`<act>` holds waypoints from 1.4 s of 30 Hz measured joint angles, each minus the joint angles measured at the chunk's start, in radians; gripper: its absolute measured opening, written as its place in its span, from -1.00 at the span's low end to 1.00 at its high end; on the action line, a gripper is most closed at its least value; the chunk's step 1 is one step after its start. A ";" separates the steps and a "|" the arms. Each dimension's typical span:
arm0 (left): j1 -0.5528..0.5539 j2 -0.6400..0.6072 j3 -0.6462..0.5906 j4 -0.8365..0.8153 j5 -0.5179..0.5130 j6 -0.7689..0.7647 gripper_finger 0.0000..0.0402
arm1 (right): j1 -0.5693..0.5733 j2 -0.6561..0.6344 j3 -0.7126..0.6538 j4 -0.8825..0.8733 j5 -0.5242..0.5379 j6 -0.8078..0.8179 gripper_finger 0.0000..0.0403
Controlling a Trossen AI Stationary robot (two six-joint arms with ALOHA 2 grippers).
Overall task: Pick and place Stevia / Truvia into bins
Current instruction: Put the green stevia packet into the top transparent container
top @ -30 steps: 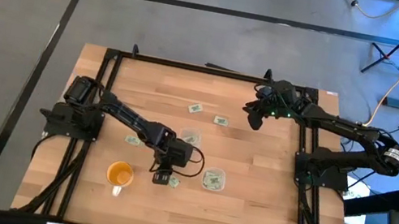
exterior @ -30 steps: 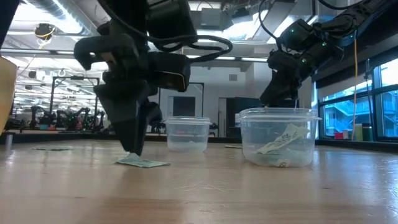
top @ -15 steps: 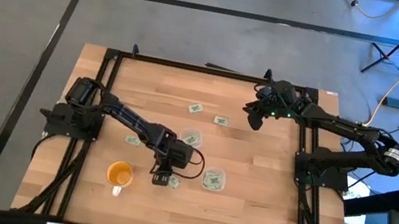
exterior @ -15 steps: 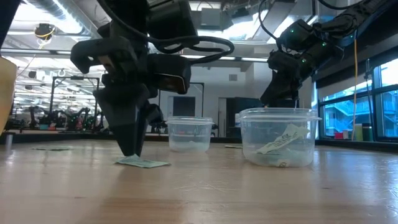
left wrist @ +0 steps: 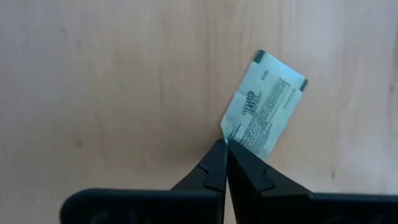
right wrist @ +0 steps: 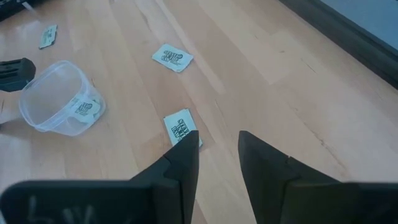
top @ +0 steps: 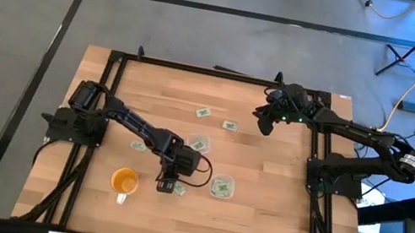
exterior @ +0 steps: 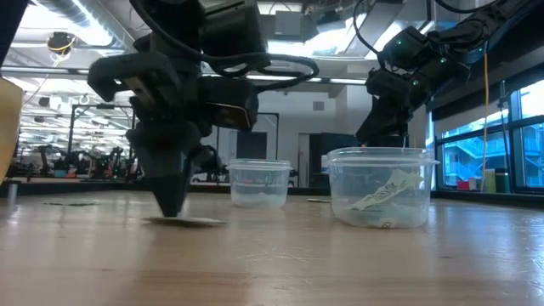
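One Stevia packet [left wrist: 264, 112] lies flat on the wood near the table's front, and my left gripper [left wrist: 225, 143] stands over it pointing steeply down, shut at its corner. In the high view this gripper [top: 166, 186] is between the orange cup [top: 124, 181] and the nearer clear bin [top: 221, 188]. The second bin [top: 198, 143] stands farther back; both hold packets. Loose packets [top: 203, 113] [top: 229, 125] [top: 137, 145] lie flat on the table. My right gripper [right wrist: 217, 140] hangs open above the far right, over bare wood. My left gripper has its two fingertips closed together on the packet's nearest corner [left wrist: 227, 132], coming from above and slanting down. Only the very tips meet the paper. The packet [exterior: 187, 221] lies flat on the table, not lifted.
The orange cup with a handle stands just left of my left gripper. The nearer bin [exterior: 380, 189] and farther bin [exterior: 258, 183] stand to its right. Black frame rails run along the table's left and right sides. A further packet [right wrist: 172, 57] lies beyond my right gripper.
My left gripper has shut its fingers at the packet's corner while staying in place over it. The packet now lies flatter on the table than before. My right arm has kept still.
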 joint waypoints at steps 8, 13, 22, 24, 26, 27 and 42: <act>0.017 -0.083 -0.005 -0.081 0.033 0.049 -0.99 | 0.000 0.000 0.000 0.000 0.000 0.000 -0.42; 0.056 -0.189 -0.004 -0.086 0.000 0.078 -0.99 | 0.000 0.000 0.000 0.000 0.000 0.000 -0.42; 0.182 -0.303 -0.003 -0.025 -0.307 0.149 -0.99 | 0.000 0.000 0.000 0.004 0.000 0.005 -0.42; 0.217 -0.303 -0.003 0.017 -0.316 0.149 -0.99 | 0.000 0.000 0.000 0.007 0.000 0.004 -0.42; 0.245 -0.296 -0.001 0.055 -0.316 0.149 -0.99 | 0.000 0.000 0.000 0.007 0.000 0.003 -0.42; 0.258 -0.291 -0.001 0.057 -0.316 0.148 -0.99 | 0.000 0.000 0.000 0.007 0.000 0.003 -0.42; 0.301 -0.187 -0.002 0.019 -0.272 0.149 -0.97 | 0.000 0.000 0.000 0.023 0.000 0.000 -0.42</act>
